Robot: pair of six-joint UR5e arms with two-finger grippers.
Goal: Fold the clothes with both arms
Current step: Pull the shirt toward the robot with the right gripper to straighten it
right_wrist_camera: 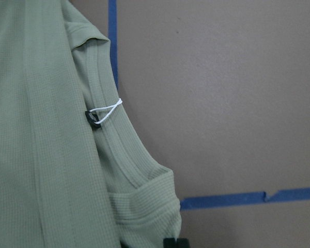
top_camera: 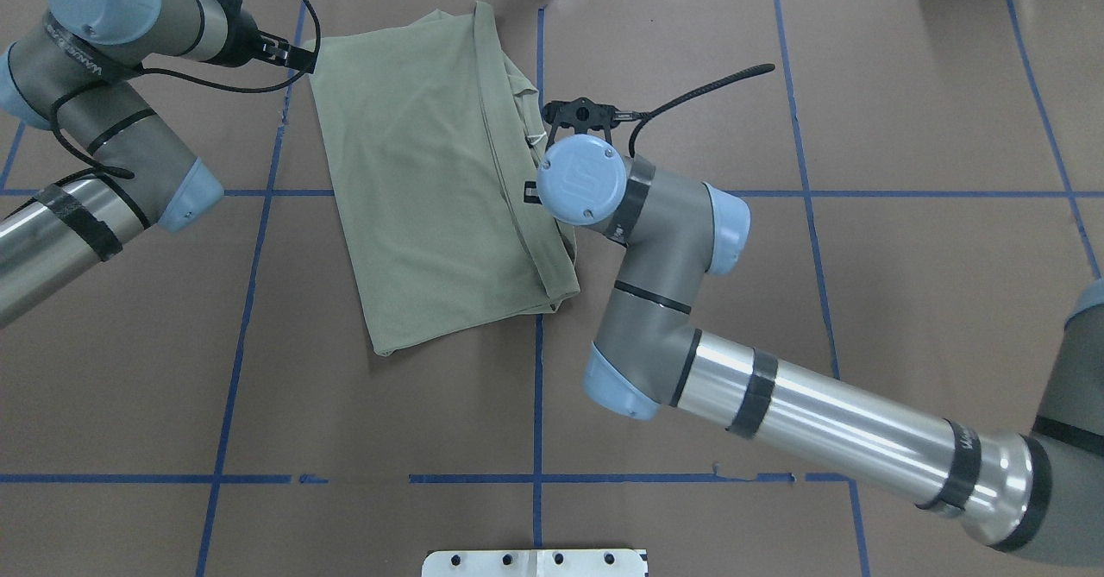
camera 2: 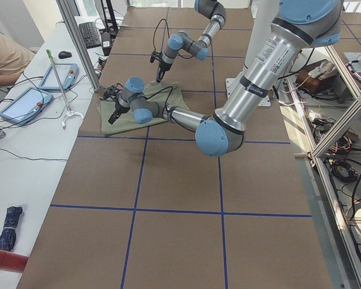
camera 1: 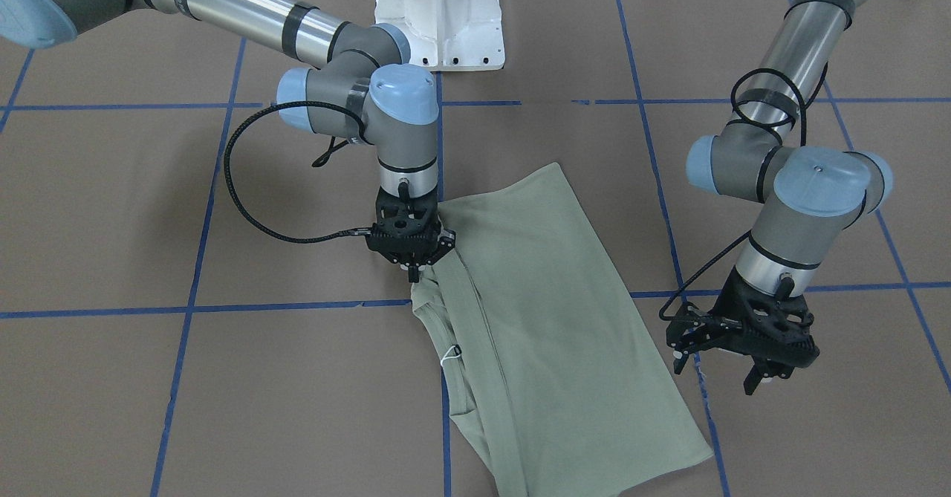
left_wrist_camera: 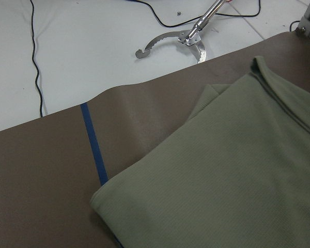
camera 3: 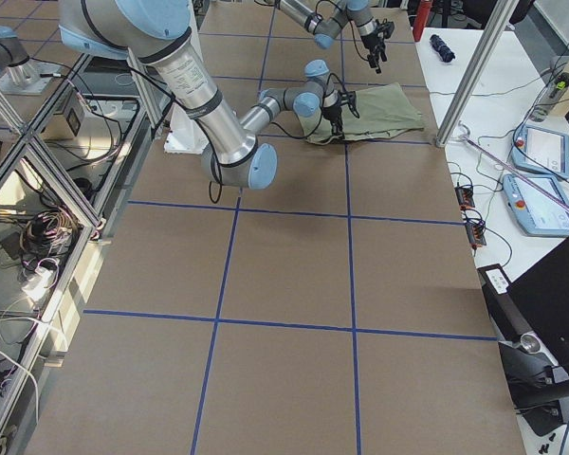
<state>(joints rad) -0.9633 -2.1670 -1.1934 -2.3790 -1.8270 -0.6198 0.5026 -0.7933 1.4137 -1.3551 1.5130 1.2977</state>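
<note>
Right now I have the shirt (top_camera: 431, 180) lying folded into a long rectangle on the brown tabletop (camera 1: 111, 207). From overhead it sits in the far half, a little left of centre and skewed to the blue tape lines (camera 1: 297, 306), with its far end close to the tabletop's far edge. One long side is a clean fold. Along the other, the ribbed collar (right_wrist_camera: 113, 150) and bunched layers show, with a white tag loop (right_wrist_camera: 107, 110) sticking out from the neckline.

My right claw (camera 1: 412, 268) angles down at that bunched side, near the collar. Its jaws are drawn together on a pinch of the shirt's edge, and the cloth rises slightly into the fingertips. On the right wrist camera I see the collar and loop close up, with one dark fingertip just at the bottom edge, against the cloth.

My left claw (camera 1: 717, 374) hangs just off the shirt's clean-folded side, near its far corner. Its jaws are spread wide with nothing between them and clear of the cloth. The left wrist camera looks down on that rounded corner lying across a tape line, with the tabletop's edge beyond.
</note>
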